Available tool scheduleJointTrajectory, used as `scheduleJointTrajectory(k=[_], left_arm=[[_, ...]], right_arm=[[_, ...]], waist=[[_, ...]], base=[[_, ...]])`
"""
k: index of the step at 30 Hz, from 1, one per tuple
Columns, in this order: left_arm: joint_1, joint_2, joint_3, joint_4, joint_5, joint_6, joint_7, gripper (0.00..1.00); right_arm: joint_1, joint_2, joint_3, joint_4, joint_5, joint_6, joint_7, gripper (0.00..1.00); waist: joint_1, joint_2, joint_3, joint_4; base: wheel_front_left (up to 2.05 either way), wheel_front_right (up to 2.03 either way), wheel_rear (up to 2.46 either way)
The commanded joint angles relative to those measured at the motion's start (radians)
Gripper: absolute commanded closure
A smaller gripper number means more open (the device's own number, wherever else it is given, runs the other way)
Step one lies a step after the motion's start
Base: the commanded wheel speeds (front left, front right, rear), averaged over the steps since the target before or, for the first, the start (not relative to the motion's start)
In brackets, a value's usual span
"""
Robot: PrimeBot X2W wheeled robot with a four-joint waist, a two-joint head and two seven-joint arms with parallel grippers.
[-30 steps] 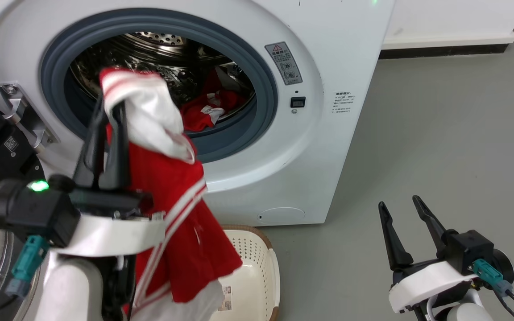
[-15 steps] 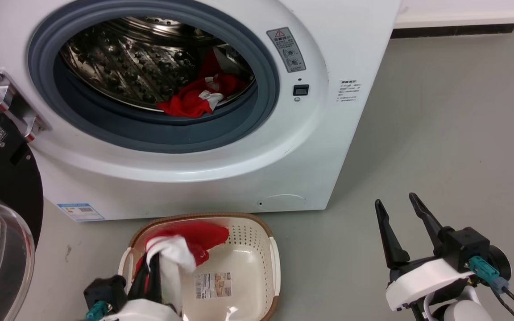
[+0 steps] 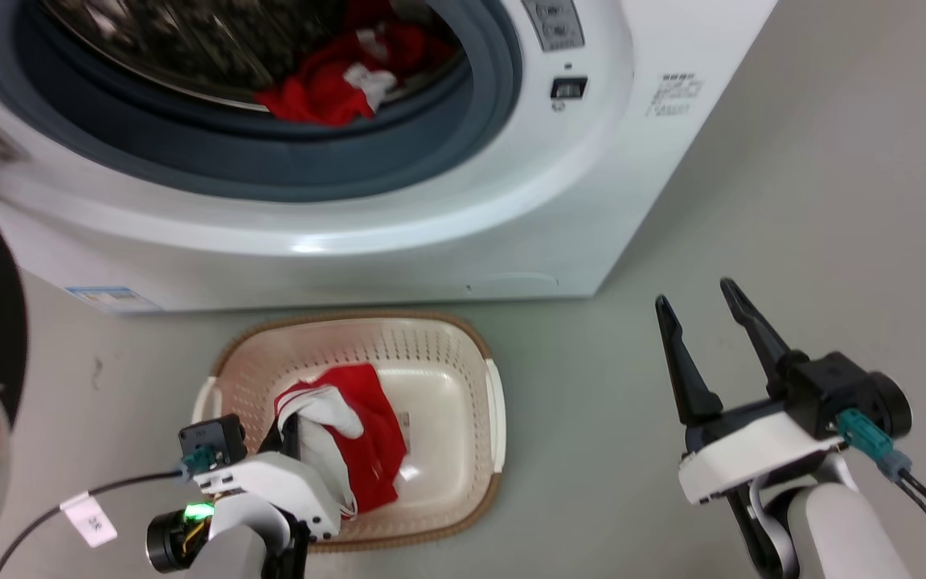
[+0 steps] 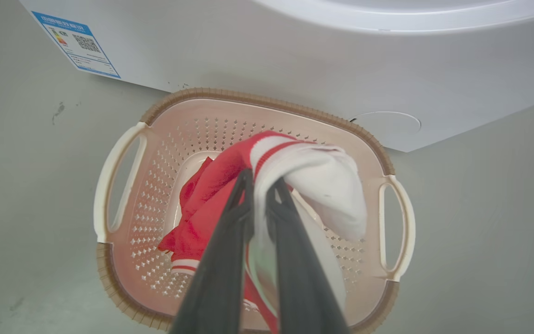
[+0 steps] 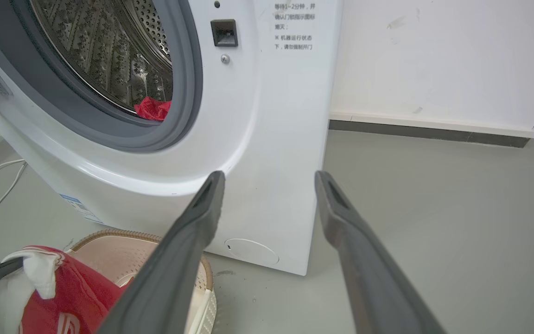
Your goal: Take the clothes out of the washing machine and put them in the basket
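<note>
White washing machine (image 3: pixel 447 233), upper frame, with a slate-grey door ring (image 3: pixel 310 173) and a dimpled, perforated steel drum (image 5: pixel 104 51). The clothes (image 3: pixel 310 84) inside are red with a white patch. Below centre, the cream basket (image 4: pixel 155 153) — dotted with small holes, brown woven-look rim — frames a red garment (image 4: pixel 202 199) with white trim and red-and-white stripes. Charcoal fingers on the left gripper (image 4: pixel 258 181) and right gripper (image 3: pixel 696 293); white wrist shells, a teal connector (image 3: pixel 861 430). Blue label (image 4: pixel 77 44) at upper left — pale grey floor (image 3: pixel 792 201) throughout.
</note>
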Motion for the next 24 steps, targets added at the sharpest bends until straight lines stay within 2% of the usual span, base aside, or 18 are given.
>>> scheduleJointTrajectory(k=[1, 4, 8, 9, 14, 20, 21, 22, 23, 24], left_arm=[[-0.036, 0.003, 0.003, 0.038, -0.004, -0.005, -0.008, 1.00], [-0.101, 0.008, 0.015, 0.142, -0.014, 0.000, -0.008, 1.00], [-0.170, 0.014, 0.070, 0.261, -0.075, 0.008, 0.000, 1.00], [-0.204, 0.025, 0.091, 0.327, -0.098, 0.009, 0.004, 1.00], [-0.241, 0.048, 0.107, 0.376, -0.119, 0.008, 0.006, 1.00], [-0.267, 0.064, 0.089, 0.400, -0.113, 0.008, 0.019, 1.00], [-0.267, 0.065, 0.090, 0.403, -0.113, 0.012, 0.023, 0.70], [-0.266, 0.069, 0.085, 0.404, -0.109, 0.014, 0.024, 0.20], [-0.262, 0.071, 0.081, 0.406, -0.105, 0.017, 0.024, 0.00], [-0.255, 0.069, 0.079, 0.408, -0.107, 0.016, 0.022, 0.00]], right_arm=[[-0.026, 0.001, 0.005, -0.004, -0.001, -0.001, -0.004, 0.00], [-0.053, 0.001, 0.013, 0.000, 0.008, -0.001, -0.016, 0.00], [-0.084, 0.001, 0.024, 0.010, 0.018, -0.001, -0.031, 0.00], [-0.102, 0.001, 0.027, 0.019, 0.026, -0.001, -0.042, 0.00], [-0.129, 0.001, 0.035, 0.033, 0.036, -0.001, -0.059, 0.00], [-0.149, 0.001, 0.041, 0.059, 0.040, -0.001, -0.073, 0.00], [-0.152, 0.001, 0.043, 0.064, 0.040, -0.001, -0.076, 0.00], [-0.154, 0.001, 0.045, 0.070, 0.042, -0.001, -0.077, 0.00], [-0.154, 0.001, 0.046, 0.075, 0.041, -0.001, -0.078, 0.00], [-0.153, 0.001, 0.046, 0.081, 0.042, -0.001, -0.080, 0.00]], waist=[[-0.0001, 0.0000, 0.070, -0.028], [-0.0001, 0.0000, 0.131, -0.055], [-0.0001, 0.0000, 0.213, -0.090], [-0.0001, 0.0000, 0.262, -0.105], [-0.0001, 0.0000, 0.321, -0.119], [-0.0001, 0.0000, 0.335, -0.120], [-0.0001, 0.0000, 0.330, -0.120], [-0.0001, 0.0000, 0.321, -0.120], [-0.0001, 0.0000, 0.311, -0.119], [-0.0001, 0.0000, 0.297, -0.119]], base=[[0.00, 0.00, 0.00], [0.00, 0.00, 0.00], [0.00, 0.00, 0.00], [0.00, 0.00, 0.00], [0.00, 0.00, 0.00], [0.00, 0.00, 0.00], [0.00, 0.00, 0.00], [0.00, 0.00, 0.00], [0.00, 0.00, 0.00], [0.00, 0.00, 0.00]])
